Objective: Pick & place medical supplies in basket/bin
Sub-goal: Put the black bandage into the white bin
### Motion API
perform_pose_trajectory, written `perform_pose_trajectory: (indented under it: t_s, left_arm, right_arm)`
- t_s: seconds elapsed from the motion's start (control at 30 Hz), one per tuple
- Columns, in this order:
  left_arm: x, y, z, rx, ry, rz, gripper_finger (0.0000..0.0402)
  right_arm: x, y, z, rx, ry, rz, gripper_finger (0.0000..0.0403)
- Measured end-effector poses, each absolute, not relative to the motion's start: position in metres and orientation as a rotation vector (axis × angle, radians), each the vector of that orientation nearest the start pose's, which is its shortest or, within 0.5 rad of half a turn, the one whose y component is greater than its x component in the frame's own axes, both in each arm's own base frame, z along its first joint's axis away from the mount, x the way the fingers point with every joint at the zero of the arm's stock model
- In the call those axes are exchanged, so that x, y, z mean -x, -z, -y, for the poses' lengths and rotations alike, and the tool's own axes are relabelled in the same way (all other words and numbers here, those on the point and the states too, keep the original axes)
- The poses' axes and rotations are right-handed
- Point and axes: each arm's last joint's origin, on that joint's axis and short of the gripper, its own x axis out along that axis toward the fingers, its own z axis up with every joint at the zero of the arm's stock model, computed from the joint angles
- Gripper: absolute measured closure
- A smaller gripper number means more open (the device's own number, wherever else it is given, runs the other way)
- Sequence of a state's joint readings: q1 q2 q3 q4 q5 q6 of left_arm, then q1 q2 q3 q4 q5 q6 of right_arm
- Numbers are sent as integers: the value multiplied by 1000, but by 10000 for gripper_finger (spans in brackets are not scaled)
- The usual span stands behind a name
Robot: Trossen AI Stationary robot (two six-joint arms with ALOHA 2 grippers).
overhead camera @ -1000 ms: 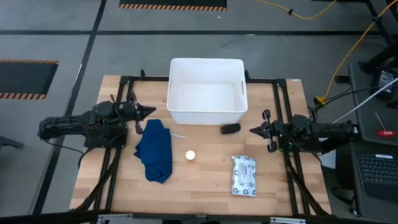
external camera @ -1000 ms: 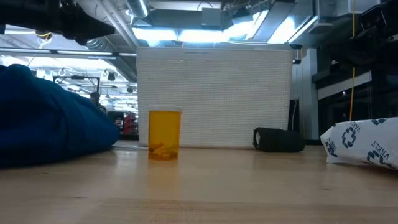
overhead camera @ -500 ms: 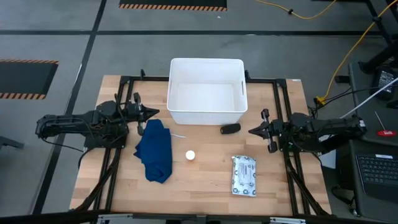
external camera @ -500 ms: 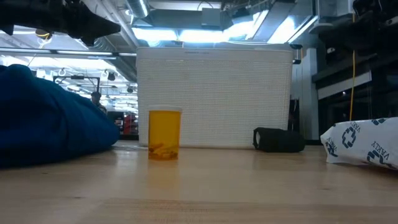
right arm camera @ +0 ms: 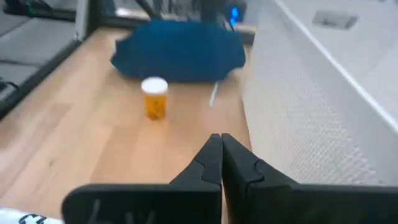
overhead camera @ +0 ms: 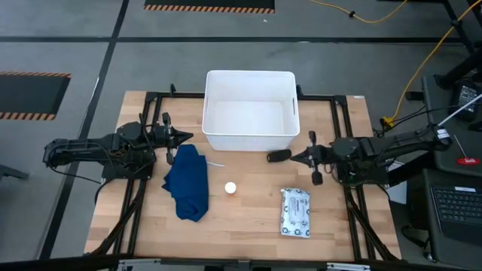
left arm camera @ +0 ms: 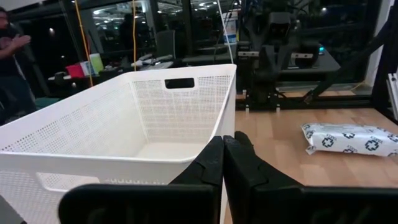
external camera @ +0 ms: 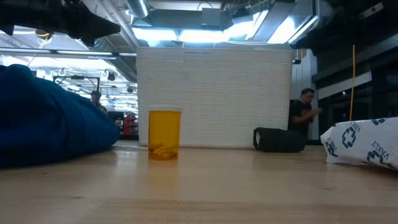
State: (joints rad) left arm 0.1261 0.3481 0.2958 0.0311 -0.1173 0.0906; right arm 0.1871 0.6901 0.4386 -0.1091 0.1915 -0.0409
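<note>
White tub holds nothing; left gripper & right gripper both closed, w/o load.

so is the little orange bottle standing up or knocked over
Upright: the orange bottle stands on its base on the table, white cap on top.

The right gripper now sits further in over the table, its tip just beside the black cylinder. The left gripper sits about where it was. A person now shows behind the table.
</note>
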Motion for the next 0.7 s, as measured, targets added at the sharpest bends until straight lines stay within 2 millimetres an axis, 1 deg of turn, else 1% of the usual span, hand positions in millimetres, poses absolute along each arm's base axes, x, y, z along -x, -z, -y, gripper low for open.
perform_pose_trajectory:
  t_s: [0.17, 0.27, 0.43, 0.5, 0.6, 0.7]
  left_arm:
    - [-115, -239, -18, -90, -242, -32, 398]
    - [-115, -238, -18, -88, -242, -34, 398]
    - [-115, -238, -18, -89, -242, -35, 398]
    - [-115, -238, -18, -89, -242, -35, 398]
    - [-115, -238, -18, -89, -242, -34, 398]
    - [-116, -238, -18, -89, -242, -40, 398]
  right_arm:
    - [-177, -238, -34, 138, 3, -455, 403]
    - [-189, -241, -40, 175, 36, -515, 403]
    - [-204, -239, -47, 257, 83, -677, 403]
    - [-210, -238, -49, 260, 96, -709, 401]
    - [-217, -232, -49, 234, 132, -739, 389]
    - [-221, -225, -47, 213, 173, -778, 367]
